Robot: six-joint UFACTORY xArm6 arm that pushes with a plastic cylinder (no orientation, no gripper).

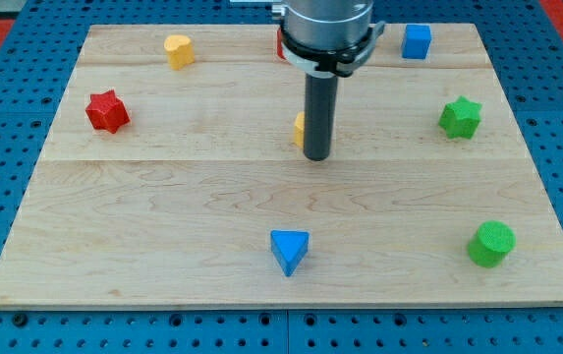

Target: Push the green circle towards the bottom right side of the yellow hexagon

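The green circle [490, 243], a short green cylinder, sits near the board's bottom right corner. A yellow block [300, 128], mostly hidden behind the rod, lies at the board's centre; from the visible edge it may be the hexagon. My tip [317, 155] rests on the board just right of and below this yellow block, touching or nearly touching it. The tip is far from the green circle, up and to its left.
A yellow heart-like block [179, 49] lies at top left, a red star [107, 110] at left, a blue triangle [289, 251] at bottom centre, a green star [460, 117] at right, a blue cube [417, 41] at top right. A red block [281, 44] peeks from behind the arm.
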